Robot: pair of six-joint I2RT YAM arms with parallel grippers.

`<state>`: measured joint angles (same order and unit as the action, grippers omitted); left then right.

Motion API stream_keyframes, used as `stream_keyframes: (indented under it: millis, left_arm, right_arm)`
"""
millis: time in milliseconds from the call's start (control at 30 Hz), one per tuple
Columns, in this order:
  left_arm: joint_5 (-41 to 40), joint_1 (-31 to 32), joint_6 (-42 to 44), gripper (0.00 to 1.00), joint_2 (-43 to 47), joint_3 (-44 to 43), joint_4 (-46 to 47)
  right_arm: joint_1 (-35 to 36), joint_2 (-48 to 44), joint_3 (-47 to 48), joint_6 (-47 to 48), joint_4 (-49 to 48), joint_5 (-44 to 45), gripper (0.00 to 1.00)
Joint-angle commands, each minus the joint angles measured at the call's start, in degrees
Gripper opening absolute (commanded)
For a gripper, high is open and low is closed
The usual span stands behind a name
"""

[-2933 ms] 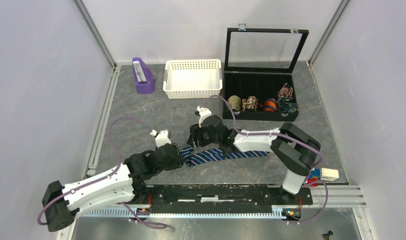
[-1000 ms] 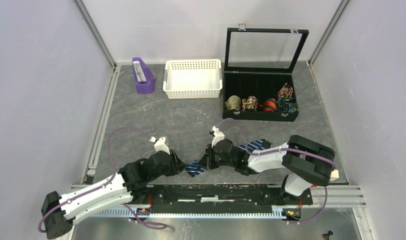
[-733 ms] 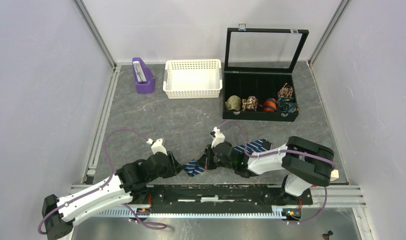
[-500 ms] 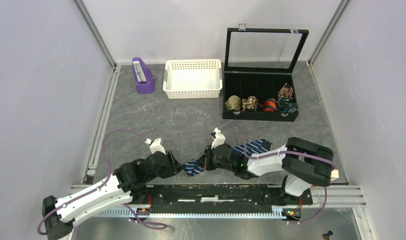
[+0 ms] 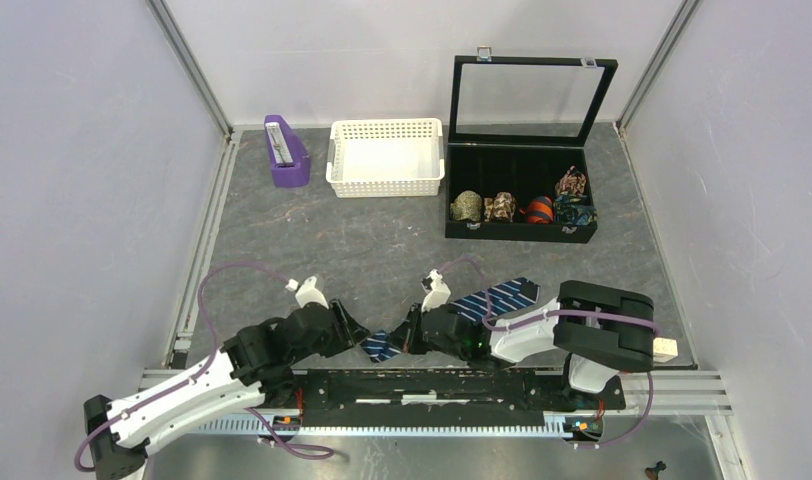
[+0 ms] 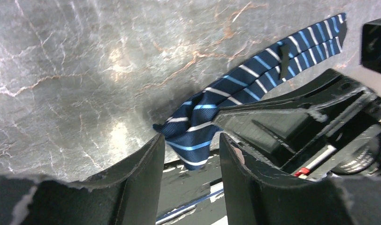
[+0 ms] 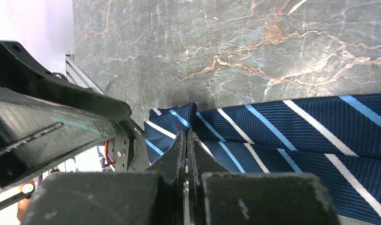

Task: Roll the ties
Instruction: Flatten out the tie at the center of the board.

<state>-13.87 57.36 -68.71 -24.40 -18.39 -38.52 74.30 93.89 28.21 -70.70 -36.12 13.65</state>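
Here we go: the tie (image 5: 497, 297) lies as a flat strip on the grey marbled table (image 5: 332, 240), slanting from its far end, out in front of my right arm, down to a folded near end close to the base rail (image 5: 432, 385). My right gripper (image 7: 186, 133) has its fingers pressed tight together right at that fold, and the cloth puckers toward the tips, so I read it as pinching the navy stripes. My left gripper (image 6: 191, 137) is spread, one finger either side of the same end, the fabric sitting in the gap, not clamped. So I judge this to be the start of the roll: nothing coiled yet, only the first fold. Next I need the left to close on that end so the right can let go and turn it over, keeping the strip straight and off the rail. Farther back: a black case (image 5: 522, 232) with its lid up and a few rolls (image 5: 469, 207) inside, a white basket (image 5: 386, 188), a purple stand (image 5: 286, 152), pale walls all round.
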Motion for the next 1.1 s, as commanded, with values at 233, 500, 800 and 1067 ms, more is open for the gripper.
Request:
stream_keyframes:
  millis: [233, 500, 800, 1067]
  left_arm:
    - [4.85, 0.22, -8.86, 0.55, 3.16, 6.53, 1.78]
    - [5.65, 0.19, -8.72, 0.58, 2.61, 8.64, 6.28]
    - [6.73, 0.21, -7.57, 0.51, -1.01, 9.22, 10.52]
    - [6.55, 0.2, -4.64, 0.16, -2.06, 11.14, 16.38]
  right_arm:
    - [1.63, 3.73, -1.8, -5.89, -4.38, 3.9, 0.0]
    - [2.38, 5.14, -2.1, -5.99, -7.01, 0.91, 0.0]
    - [2.52, 3.55, -2.55, -5.02, -7.14, 1.49, 0.0]
    - [2.51, 2.91, -2.5, -2.54, -6.8, 2.82, 0.0]
